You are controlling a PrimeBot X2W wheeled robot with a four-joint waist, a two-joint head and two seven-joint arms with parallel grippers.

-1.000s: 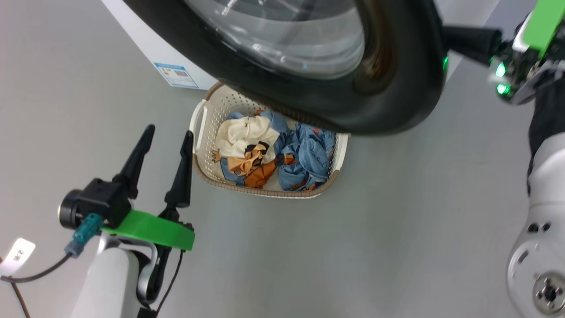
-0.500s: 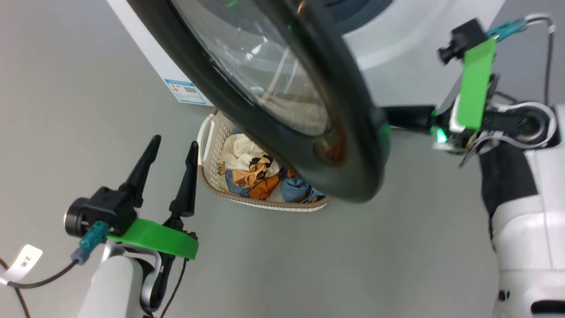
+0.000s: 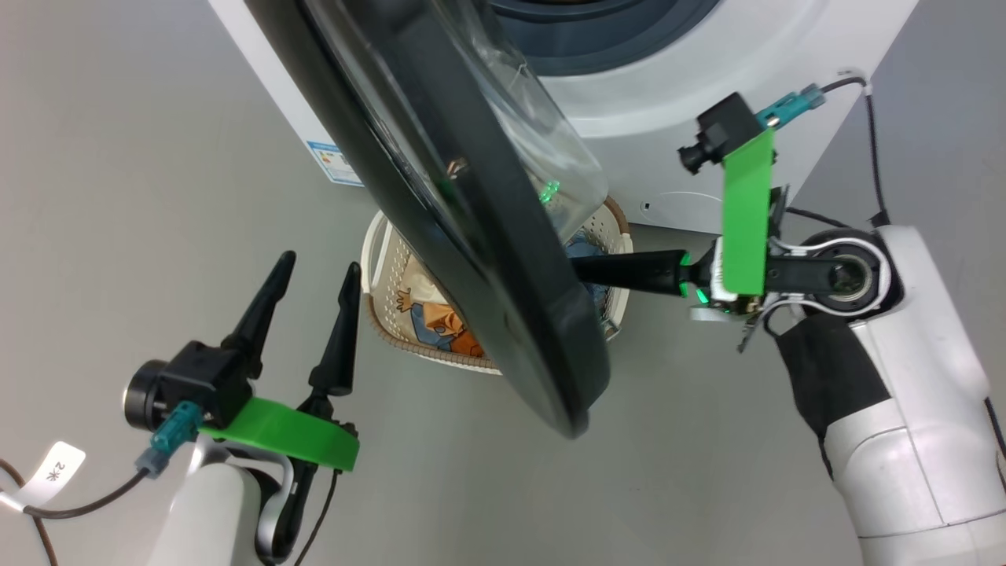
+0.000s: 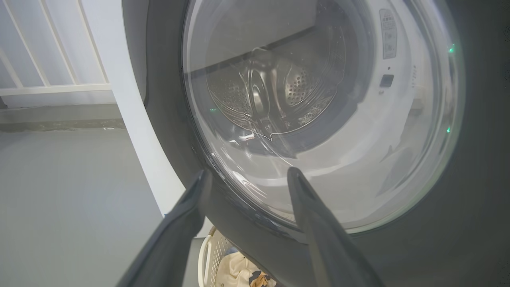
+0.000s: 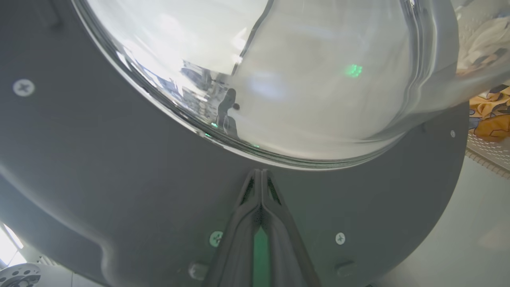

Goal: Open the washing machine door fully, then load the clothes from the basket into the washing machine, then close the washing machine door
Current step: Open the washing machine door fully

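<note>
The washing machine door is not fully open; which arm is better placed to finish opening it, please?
Probably right: the shut right gripper points at the inner face of the washing machine door, ready to push. The open left gripper hovers outside it.

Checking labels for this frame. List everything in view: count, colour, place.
washing machine door: 1, black rim and clear glass, swung partly open
washing machine: 1, white, behind the door
drum: 1, steel, seen through the door glass
blue label: 1, machine's lower corner
basket: 1, cream with brown rim, on the floor under the door
clothes: count unclear, cream-orange print plus blue, in the basket
floor: grey
railing: 1, white, background
paper tag: 1, white, on a cable by the left arm
left gripper: 1, dark, open, left of the basket
right gripper: 1, dark, shut, tips at the door's inner side
</note>
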